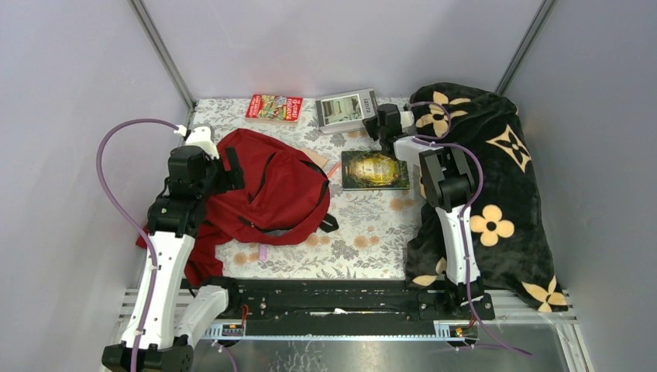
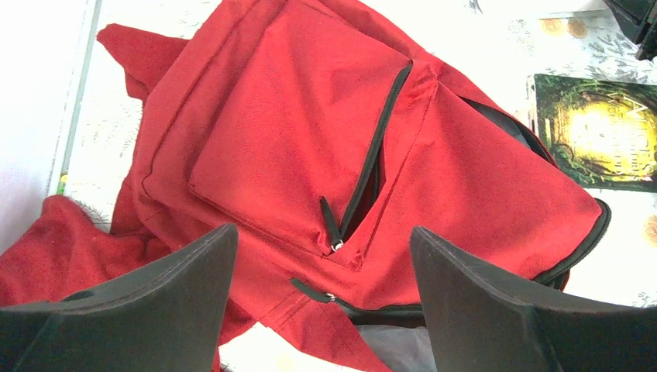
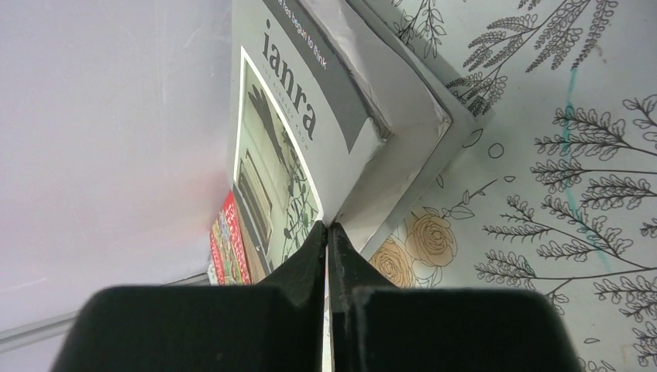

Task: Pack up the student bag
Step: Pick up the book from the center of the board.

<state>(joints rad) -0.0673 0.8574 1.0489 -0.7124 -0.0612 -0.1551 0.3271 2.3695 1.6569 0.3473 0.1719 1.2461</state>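
The bag point(image 1: 271, 190) lies flat on the tabletop point(image 1: 372, 232), left of centre in the top view, with its left part under the left arm. It is dark-red fabric. Black straps curve across its face, and one strap end pokes out at its right edge.

In the left wrist view the bag point(image 2: 325, 139) fills most of the frame. Its front pocket point(image 2: 279, 132) is a stitched panel with a black zip running down its right side. The zip is parted into a dark slit, and the pull hangs at the lower end. A second black zip follows the bag's right and lower edge, with grey lining point(image 2: 395, 345) showing inside it at the bottom of the frame. A looser red cloth point(image 2: 46, 248) sits at the lower left, touching the bag.

The left tool point(image 2: 324, 232) hangs above the bag, released, with its fingers spread wide and nothing between them. In the top view it point(image 1: 231, 167) is over the bag's upper left.

The right tool point(image 3: 327, 226) is clenched, its tips pressed together at the near edge of a grey book point(image 3: 287, 139). Whether a cover is pinched, I cannot tell. In the top view that tool point(image 1: 380, 120) is just right of the grey book point(image 1: 346, 108) at the upper centre.

A red book point(image 1: 273, 107) lies to the left of the grey one, and a dark green book point(image 1: 375, 169) lies below it, just right of the bag. A black blanket point(image 1: 503, 178) with tan flowers fills the right side.
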